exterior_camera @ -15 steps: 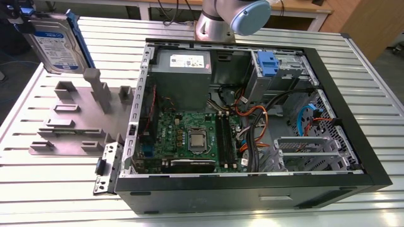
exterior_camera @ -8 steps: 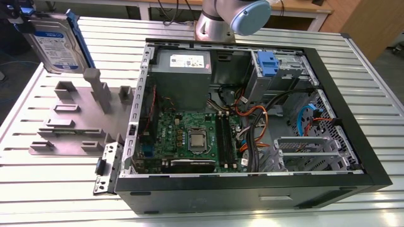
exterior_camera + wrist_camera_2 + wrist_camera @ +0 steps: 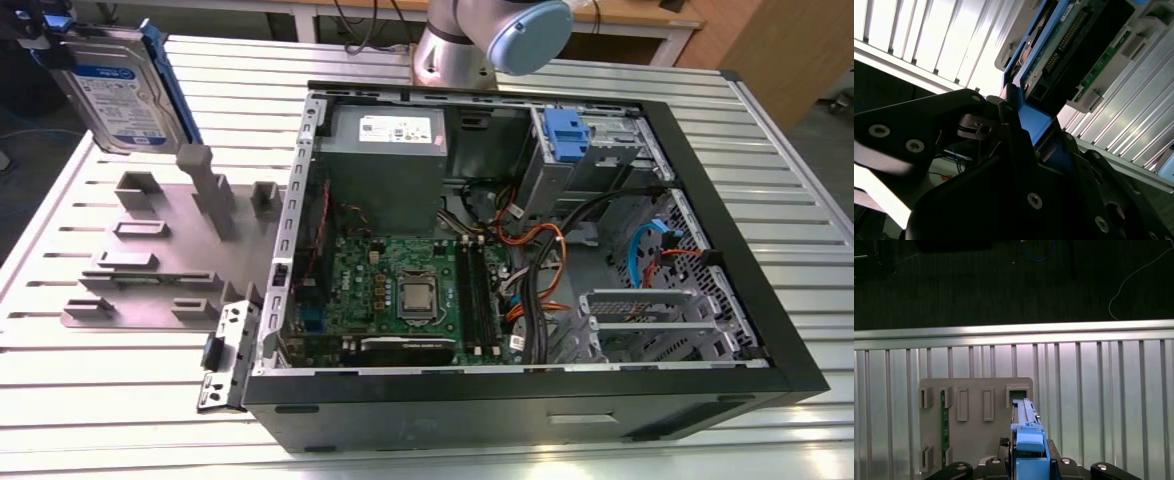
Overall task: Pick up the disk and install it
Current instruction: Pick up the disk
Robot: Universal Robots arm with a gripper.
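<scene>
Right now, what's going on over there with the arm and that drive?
The gripper is shut on the disk, clamping its blue carrier rail. The disk is held upright above the grey holder block at the exterior view's left, apparently clear of it. It is not yet installed in the open computer case, which lies on the slatted table to the exterior view's right of the holder.

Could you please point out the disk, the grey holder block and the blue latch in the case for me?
the disk point(image 3: 123, 95): exterior view, on its blue-and-white label.
the grey holder block point(image 3: 174, 248): exterior view, on its flat base plate.
the blue latch point(image 3: 566, 135): exterior view, on its middle.
</scene>
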